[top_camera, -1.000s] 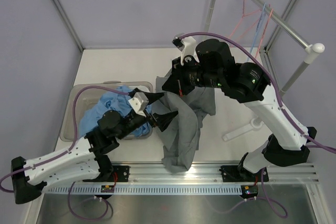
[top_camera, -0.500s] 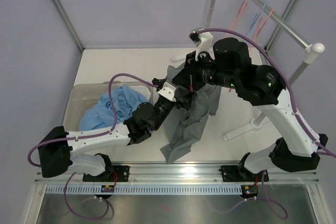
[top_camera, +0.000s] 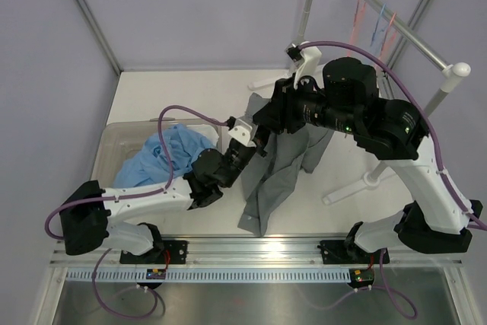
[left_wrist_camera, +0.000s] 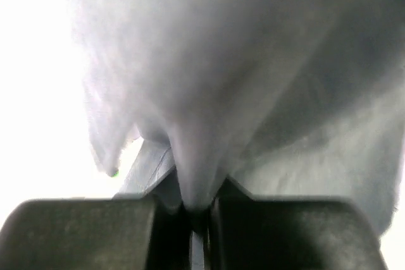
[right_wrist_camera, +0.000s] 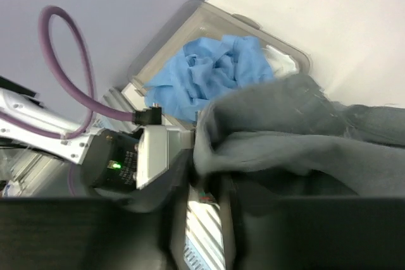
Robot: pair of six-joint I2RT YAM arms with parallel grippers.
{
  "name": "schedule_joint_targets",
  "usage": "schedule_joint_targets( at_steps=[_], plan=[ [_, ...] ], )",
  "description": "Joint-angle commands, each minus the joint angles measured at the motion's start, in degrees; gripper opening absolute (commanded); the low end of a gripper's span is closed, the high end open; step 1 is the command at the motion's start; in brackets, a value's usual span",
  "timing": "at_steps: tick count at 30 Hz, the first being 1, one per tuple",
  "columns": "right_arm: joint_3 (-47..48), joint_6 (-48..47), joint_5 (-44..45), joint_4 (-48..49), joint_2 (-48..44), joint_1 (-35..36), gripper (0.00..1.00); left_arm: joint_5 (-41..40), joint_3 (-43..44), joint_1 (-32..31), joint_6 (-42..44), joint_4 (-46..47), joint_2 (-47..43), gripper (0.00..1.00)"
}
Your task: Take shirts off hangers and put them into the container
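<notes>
The left end effector [left_wrist_camera: 199, 213] pinches the crumpled grey fabric shirt [top_camera: 278, 169] for carrying to the translucent smoky-grey plastic tub [top_camera: 110, 146]; whether the right end effector [right_wrist_camera: 202, 184] grips is unclear.

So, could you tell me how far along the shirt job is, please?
Done: the hangers hang bare; the light blue shirt lies in the container, with white fabric beside it. In hand: the left gripper pinches the grey shirt, which hangs outside the container. Left: getting it in.
</notes>
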Motion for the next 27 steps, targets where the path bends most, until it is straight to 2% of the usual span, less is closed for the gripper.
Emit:
schedule_joint_targets(
  at_steps=[1, 2, 3, 4, 5, 8, 10, 12, 13, 15, 16, 17, 18, 19, 21, 23, 24, 25, 27],
  plan=[
    [4.6, -0.3, -1.0, -1.9, -0.5, 2.2, 0.46, -2.2, -4.0, 0.8, -3.1, -0.4, -4.1, 0.0],
    [5.1, -0.6, 0.2, -2.7, -0.6, 2.2, 0.54, -3.2, -4.5, 0.8, -3.2, -1.3, -6.7, 0.0],
    [6.1, -1.3, 3.1, -4.1, -0.8, 2.2, 0.77, -3.8, -4.9, 1.0, -3.0, -2.9, -8.1, 0.0],
    [6.6, -1.6, 5.7, -4.8, -0.9, 2.2, 0.9, -4.7, -4.9, 1.0, -2.6, -7.1, -9.6, 0.0],
    [6.9, -2.2, 7.5, -6.3, -1.5, 2.2, 0.99, -5.9, -5.1, 1.1, -2.3, -8.6, -12.9, 0.0],
    [6.9, -2.9, 14.8, -8.8, -3.6, 2.2, 1.0, -6.7, -4.8, 3.3, -1.3, -15.3, -19.8, 0.0],
    [4.5, -3.2, 15.5, -8.9, -5.3, 2.2, 0.99, -6.1, -3.1, 5.1, -0.7, -22.0, -22.5, 0.0],
    [-0.5, -2.6, 16.5, -7.8, -9.0, 2.2, 0.99, -1.8, 1.4, 10.3, -0.7, -27.6, -25.0, 0.0],
    [-2.7, -2.5, 16.5, -7.3, -10.4, 2.2, 0.99, -0.4, 3.7, 11.9, -0.7, -33.6, -25.2, 0.0],
    [-8.6, -1.9, 16.5, -6.0, -14.4, 2.2, 1.0, 1.5, 12.5, 17.5, -0.7, -40.1, -24.6, 0.0],
    [-10.5, -1.8, 16.6, -5.8, -15.6, 2.2, 1.0, 2.6, 16.2, 19.3, -0.9, -47.5, -23.0, 0.0],
    [-12.4, -1.6, 16.9, -5.7, -17.5, 2.2, 0.99, 3.9, 20.0, 21.1, -0.7, -50.8, -21.8, 0.0],
    [-15.9, -1.1, 17.5, -5.3, -18.4, 2.2, 0.98, 4.8, 27.7, 24.4, -0.6, -54.3, -20.8, 0.0],
    [-17.7, -1.0, 17.6, -5.0, -19.2, 2.2, 0.93, 6.3, 32.1, 26.1, -0.5, -61.1, -18.0, 0.0],
    [-23.2, -0.3, 16.1, -3.4, -21.2, 2.2, 0.64, 7.5, 43.8, 29.7, 0.8, -66.1, -15.4, 0.0],
    [-27.1, 0.4, 14.7, -1.9, -23.2, 2.2, 0.37, 8.0, 50.5, 32.3, 2.3, -71.0, -11.8, 0.0],
    [-30.4, 0.7, 13.9, -0.5, -23.5, 2.2, 0.13, 7.8, 53.4, 34.5, 2.7, -72.1, -10.9, 0.0],
    [-31.8, 1.0, 13.6, 0.1, -23.8, 2.2, 0.03, 7.7, 57.3, 35.4, 3.7, -72.3, -10.4, 0.0],
    [-34.4, 1.3, 13.5, 1.0, -23.8, 2.2, 0.0, 7.7, 59.8, 38.0, 4.9, -71.6, -9.8, 0.0]
  ],
)
